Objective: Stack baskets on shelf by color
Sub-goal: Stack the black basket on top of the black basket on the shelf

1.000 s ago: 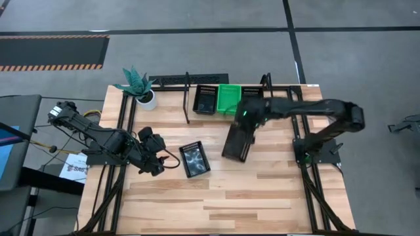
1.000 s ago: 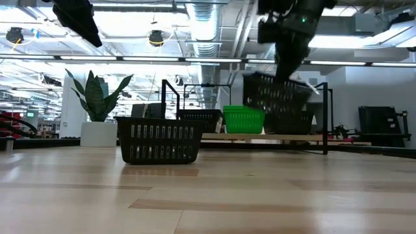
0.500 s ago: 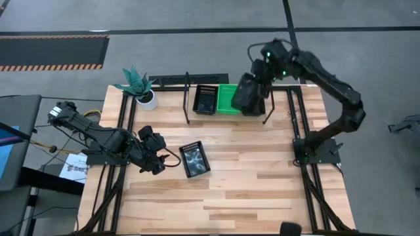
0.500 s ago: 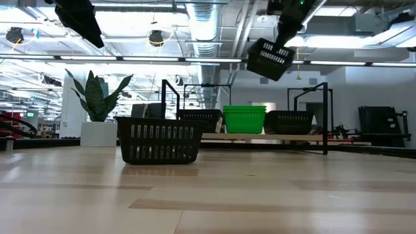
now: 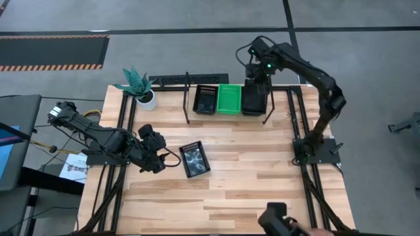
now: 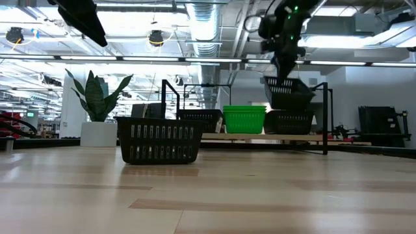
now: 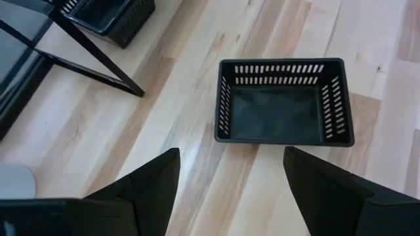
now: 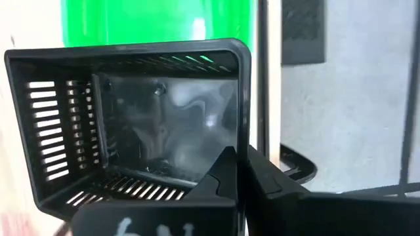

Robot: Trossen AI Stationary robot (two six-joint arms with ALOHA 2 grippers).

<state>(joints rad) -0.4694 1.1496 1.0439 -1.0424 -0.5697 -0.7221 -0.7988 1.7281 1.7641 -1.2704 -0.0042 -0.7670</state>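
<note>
The right gripper point(image 5: 254, 77) is up over the shelf point(image 5: 187, 98), at the end farthest from the plant point(image 5: 136, 84). Its fingers are pinched tight on the wall of a black basket point(image 6: 286, 91). From the side, that basket hangs just above another black basket point(image 6: 288, 121) that sits on the shelf. They are nearly touching, but I cannot tell if they touch. I think it is held right there so it can drop straight into the one below, black on black.

The green stack point(image 5: 230, 98) is in the middle of the shelf, one step closer to the plant. More black baskets point(image 5: 205, 98) sit on the shelf next to the green, closer to the plant again. So each color has its own spot, and that looks like why the robot carries this basket to the far end and not to the green.

One more black basket point(image 5: 194, 159) waits alone on the table, well away from the plant and the shelf. The left gripper point(image 5: 159, 162) is held high just beside it, with its fingers spread apart and nothing in them. It looks ready to grab that basket next.
</note>
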